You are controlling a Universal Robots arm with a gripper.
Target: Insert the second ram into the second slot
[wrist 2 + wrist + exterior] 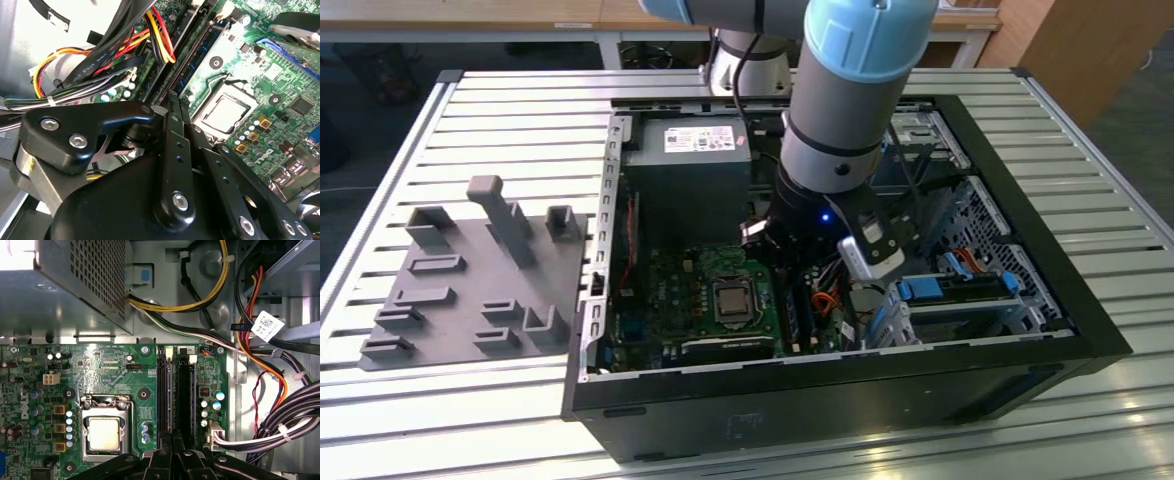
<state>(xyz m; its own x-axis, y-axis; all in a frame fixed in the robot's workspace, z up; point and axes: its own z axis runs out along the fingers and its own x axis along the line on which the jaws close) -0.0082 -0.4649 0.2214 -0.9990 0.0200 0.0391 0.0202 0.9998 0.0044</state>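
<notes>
Hand (172, 440) stood closed, fingers pressed together over the memory slots (175, 390); cables (280, 430) crowded alongside; second ram's outline unclear.

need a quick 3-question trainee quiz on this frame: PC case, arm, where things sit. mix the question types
1. True or false: the computer case lies open, with its motherboard exposed.
2. Fill in: the grey fixture tray lies on the exterior view's ___ of the case.
3. In the first wrist view, the end effector is nearest to:
A. the memory slots
B. the power supply
C. the grey fixture tray

Key: 1 true; 2 left; 3 A.
</notes>
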